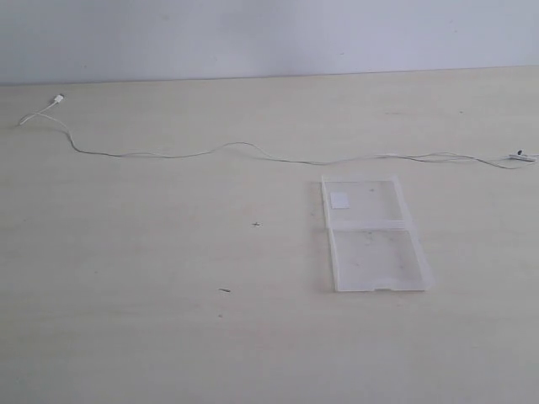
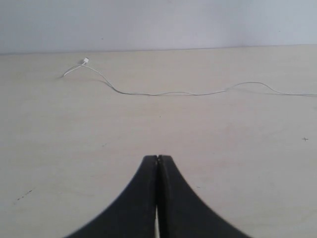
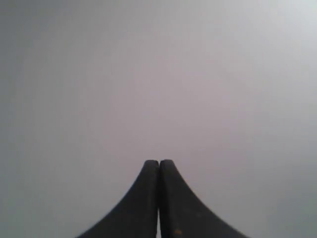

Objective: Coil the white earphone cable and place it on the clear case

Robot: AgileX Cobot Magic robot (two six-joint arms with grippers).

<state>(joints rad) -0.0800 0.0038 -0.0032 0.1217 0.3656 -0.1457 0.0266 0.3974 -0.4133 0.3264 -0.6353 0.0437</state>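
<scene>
The white earphone cable (image 1: 244, 146) lies stretched across the far part of the table, its plug (image 1: 58, 99) at the far left and its earbuds (image 1: 520, 156) at the far right. The clear case (image 1: 373, 234) lies open and flat right of centre, a white square sticker (image 1: 340, 199) in its far half. Neither gripper shows in the exterior view. My left gripper (image 2: 157, 158) is shut and empty, well short of the cable (image 2: 173, 93) and plug (image 2: 85, 61). My right gripper (image 3: 159, 162) is shut on nothing and faces only a blank grey wall.
The pale wooden table (image 1: 126, 252) ends at a grey wall (image 1: 269, 34) behind the cable. Two tiny dark specks (image 1: 256, 225) lie on the table left of the case.
</scene>
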